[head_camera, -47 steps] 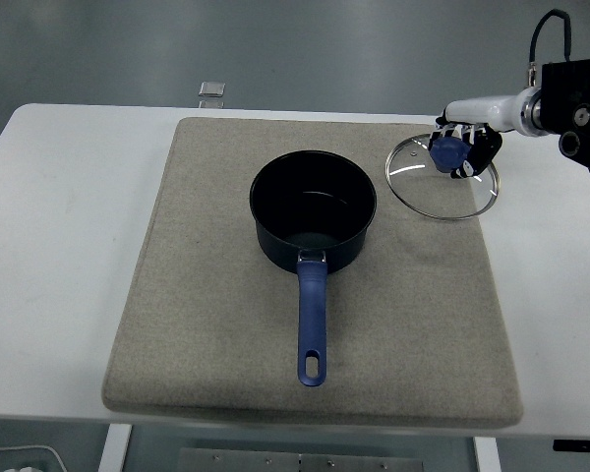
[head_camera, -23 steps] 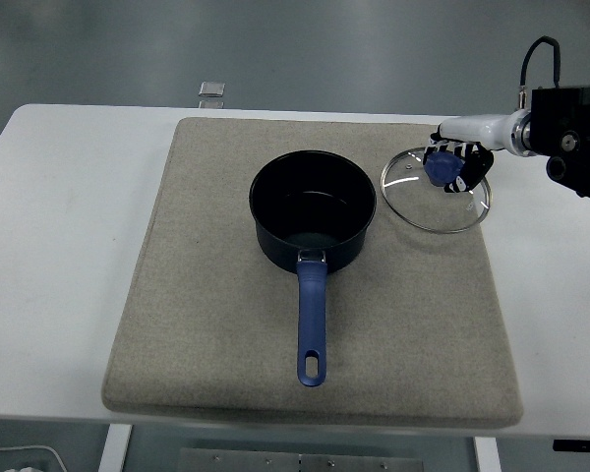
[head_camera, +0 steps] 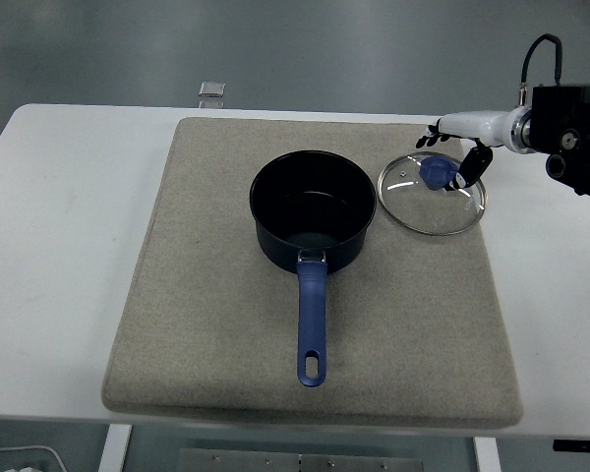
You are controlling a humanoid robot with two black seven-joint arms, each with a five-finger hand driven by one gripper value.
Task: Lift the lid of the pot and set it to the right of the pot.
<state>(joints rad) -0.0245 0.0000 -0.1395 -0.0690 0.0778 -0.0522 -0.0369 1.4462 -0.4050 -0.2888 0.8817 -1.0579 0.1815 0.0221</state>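
Looking down from the head view, 1 arm is at work: the right hand [head_camera: 459, 157] reaches in from the right edge over the glass lid [head_camera: 432, 193]. Its fingers [head_camera: 475, 162] look loosened around the blue knob [head_camera: 435, 173], partly uncurled, 1 dark fingertip just beside it; whether they touch it I cannot tell. The lid lies flat on the grey mat [head_camera: 226, 324], just right of the pot [head_camera: 313, 209], rims close but apart. The pot sits open mid-mat, its blue handle [head_camera: 312, 324] pointing toward the near edge of the white table [head_camera: 59, 246].
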